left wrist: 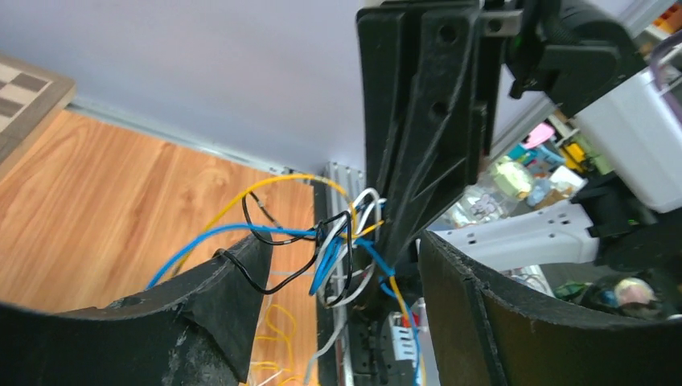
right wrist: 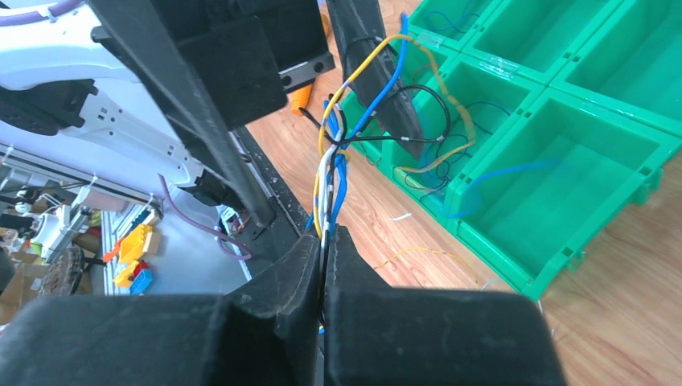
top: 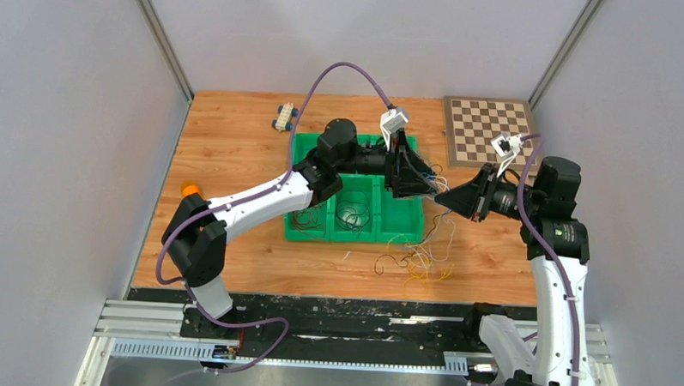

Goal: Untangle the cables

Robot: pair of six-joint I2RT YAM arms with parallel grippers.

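Broadly, progress: partway at best, by my reading; few strands look sorted and the main tangle is not yet apart.
Done: a few thin strands lie in the left and middle near compartments of the green bin [top: 328, 235].
Left to do: the cables [right wrist: 330, 161], yellow, blue, white and black, cross in one knot lifted between the two arms, above the bin's right side.
Also left: a loose heap [top: 418, 260] of yellow and dark strands lies on the bench [top: 237, 138], just near and right of the bin.
Right end effector [right wrist: 324, 241]: pinched closed on the bundle, with white, blue and yellow strands running from its fingertips up to the knot.
Left end effector [left wrist: 344, 265]: fingers spread wide, one on each side of the knot, gripping nothing.
Contact: a black wire [left wrist: 277, 240] loops over the edge of one left finger, so it touches but is not held.
Risk: that snagged loop may tighten the knot if the arms part.
Next need: probably a fresh pinch on a single strand beside the knot.
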